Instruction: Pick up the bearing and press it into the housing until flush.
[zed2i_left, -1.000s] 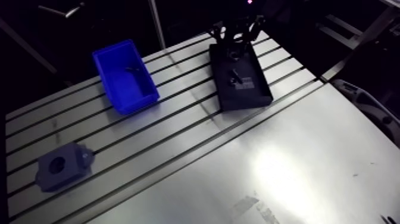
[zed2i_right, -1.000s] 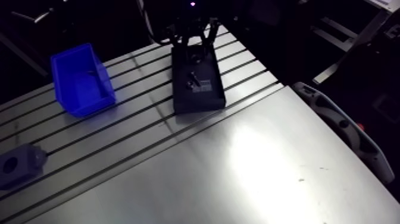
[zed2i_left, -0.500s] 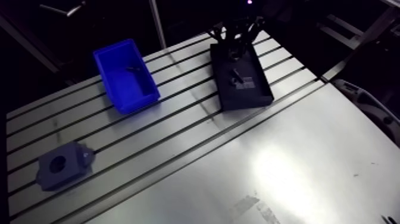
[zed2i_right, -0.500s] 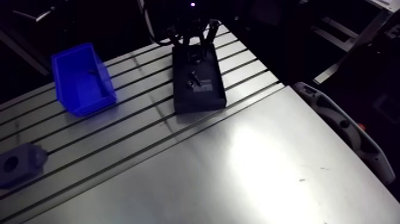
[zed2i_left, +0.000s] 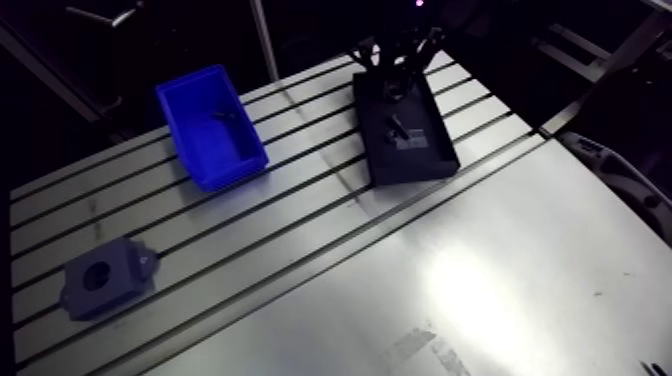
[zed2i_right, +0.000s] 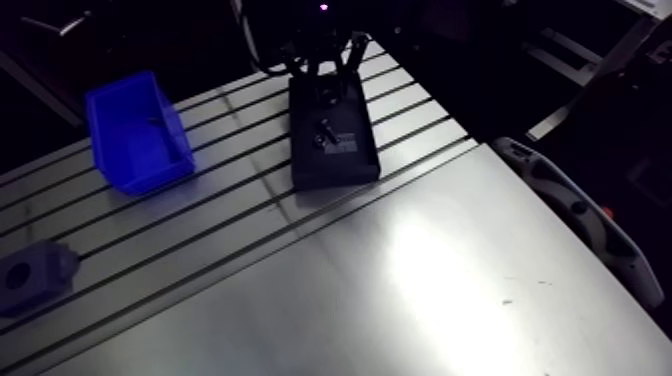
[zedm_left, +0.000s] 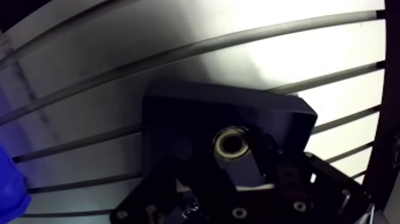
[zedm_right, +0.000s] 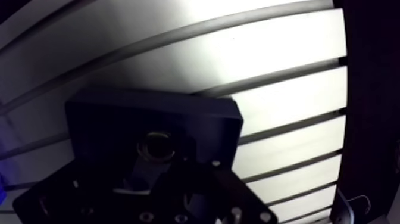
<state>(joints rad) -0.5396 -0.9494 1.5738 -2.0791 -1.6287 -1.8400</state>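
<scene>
A metal ring bearing (zedm_left: 231, 143) lies in the far end of a black tray (zedm_left: 178, 113). In the wrist view my gripper (zedm_left: 205, 161) hangs low over the tray with its fingers apart. The bearing sits just at the tip of the lit finger pad (zedm_left: 244, 171), and I cannot tell whether they touch. The arm view shows the gripper (zed2i_left: 395, 62) at the tray's far end (zed2i_left: 405, 130). The grey housing (zed2i_left: 103, 278), a block with a round bore, rests far off at the table's near left.
A blue bin (zed2i_left: 210, 125) with a small dark part inside stands left of the tray. A small dark piece and a label (zed2i_left: 398, 130) lie mid-tray. Slots run across the table; a smooth plate (zed2i_left: 480, 280) covers its near right.
The picture shifted slightly just before now. The gripper still hangs over the tray's far end, and the tray, bin and housing have not moved.
</scene>
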